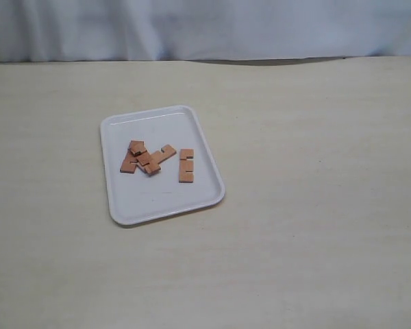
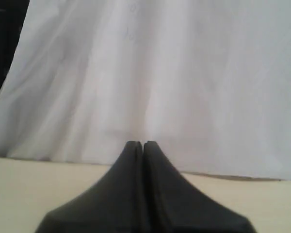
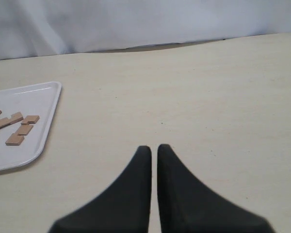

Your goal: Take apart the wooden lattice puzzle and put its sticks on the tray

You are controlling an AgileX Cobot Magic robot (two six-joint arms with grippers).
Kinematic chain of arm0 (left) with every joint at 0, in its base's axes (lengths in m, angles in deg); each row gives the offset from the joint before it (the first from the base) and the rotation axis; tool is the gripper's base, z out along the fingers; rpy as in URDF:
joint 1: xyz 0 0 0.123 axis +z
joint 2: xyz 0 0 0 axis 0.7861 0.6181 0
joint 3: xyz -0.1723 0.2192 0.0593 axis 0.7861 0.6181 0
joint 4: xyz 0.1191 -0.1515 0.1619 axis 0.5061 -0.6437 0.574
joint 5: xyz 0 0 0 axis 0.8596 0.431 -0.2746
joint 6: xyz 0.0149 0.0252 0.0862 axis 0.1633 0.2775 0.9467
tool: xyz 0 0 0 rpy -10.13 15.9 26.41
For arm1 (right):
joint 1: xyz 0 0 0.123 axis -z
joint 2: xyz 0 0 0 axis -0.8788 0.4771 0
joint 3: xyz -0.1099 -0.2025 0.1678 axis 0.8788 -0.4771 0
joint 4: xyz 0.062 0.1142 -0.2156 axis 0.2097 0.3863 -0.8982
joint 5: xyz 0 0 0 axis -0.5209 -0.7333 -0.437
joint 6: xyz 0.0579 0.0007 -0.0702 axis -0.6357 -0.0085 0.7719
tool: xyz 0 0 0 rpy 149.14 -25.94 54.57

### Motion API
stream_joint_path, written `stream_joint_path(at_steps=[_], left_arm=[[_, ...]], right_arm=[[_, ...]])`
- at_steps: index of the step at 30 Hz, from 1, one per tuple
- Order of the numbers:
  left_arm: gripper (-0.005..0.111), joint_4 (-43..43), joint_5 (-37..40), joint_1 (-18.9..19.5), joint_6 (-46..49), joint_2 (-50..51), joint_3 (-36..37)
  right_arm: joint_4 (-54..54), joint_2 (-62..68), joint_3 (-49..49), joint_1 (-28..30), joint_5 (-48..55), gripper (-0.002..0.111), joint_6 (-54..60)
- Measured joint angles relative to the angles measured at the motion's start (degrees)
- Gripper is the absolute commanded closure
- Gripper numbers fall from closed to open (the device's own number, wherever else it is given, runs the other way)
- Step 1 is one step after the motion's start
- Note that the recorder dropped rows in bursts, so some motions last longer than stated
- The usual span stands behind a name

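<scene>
The white tray [image 1: 161, 195] lies left of the table's middle. On it, several reddish-brown notched sticks [image 1: 145, 159] lie in a loose overlapping heap, and one more stick [image 1: 185, 166] lies apart beside them. No hash-shaped lattice puzzle stands assembled. The right wrist view shows the tray [image 3: 36, 99] and its sticks [image 3: 17, 128] far off to one side. My right gripper [image 3: 153, 147] hovers over bare table, its fingers nearly touching with nothing between them. Shut and empty, my left gripper [image 2: 143, 143] faces the white cloth backdrop. Neither gripper appears in the exterior view.
A white cloth backdrop [image 1: 205, 27] hangs along the table's far edge. The pale wooden tabletop [image 1: 315, 192] stretches around the tray.
</scene>
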Motion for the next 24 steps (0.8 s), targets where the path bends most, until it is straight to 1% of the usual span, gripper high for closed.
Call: stream_joint_path(at_steps=[4,6,12,24], left_arm=[[0.107,0.1,-2.6,0.0,0.0,0.0,6.7],[0.107,0.1,-2.8,0.0,0.0,0.0,8.5],[0.107,2.2,0.3,0.0,0.0,0.0,8.8],[0.107,1.9,1.6,0.0,0.0,0.0,8.8]], right_arm=[[0.0,0.0,0.0,0.0,0.0,0.104,0.0],[0.0,0.0,0.0,0.0,0.0,0.104,0.0],[0.0,0.0,0.0,0.0,0.0,0.104,0.0],[0.0,0.0,0.0,0.0,0.0,0.104,0.0]])
